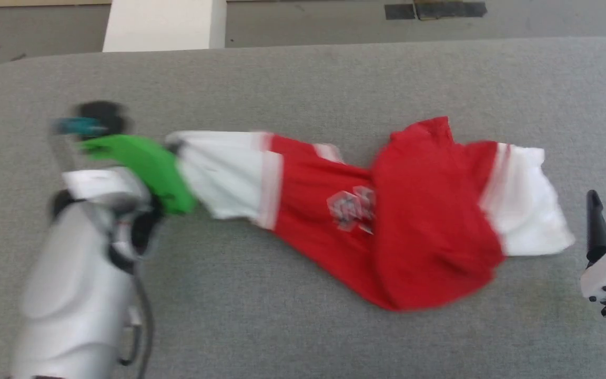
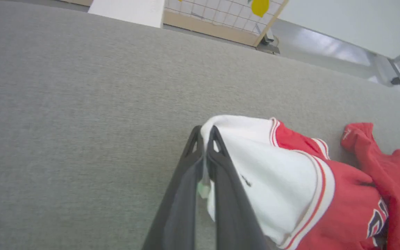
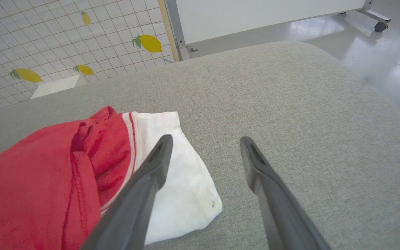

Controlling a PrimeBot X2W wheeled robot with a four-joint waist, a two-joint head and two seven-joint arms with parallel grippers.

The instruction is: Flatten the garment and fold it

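The shirt [image 1: 418, 221] lies crumpled at frame centre on the grey table [image 1: 303, 84]. Left gripper [image 2: 205, 133] clamps its white sleeve [image 2: 255, 166] (centre-left); right gripper [image 3: 205, 144] stands open, lower right.

The head view looks steeply down from above onto a grey padded table [image 1: 303, 79], from far enough to take in the whole garment [image 1: 418, 221] stretched across mid-frame. The left wrist view sits low and close behind the left gripper [image 2: 205, 130] and looks along its fingers across the tabletop, with one white sleeve close at lower right. The right wrist view sits low behind the right gripper [image 3: 205, 140] and faces across the table toward a lemon-patterned tiled panel [image 3: 47, 41] at upper left, with the other sleeve at lower left. All three views share the garment and the table.
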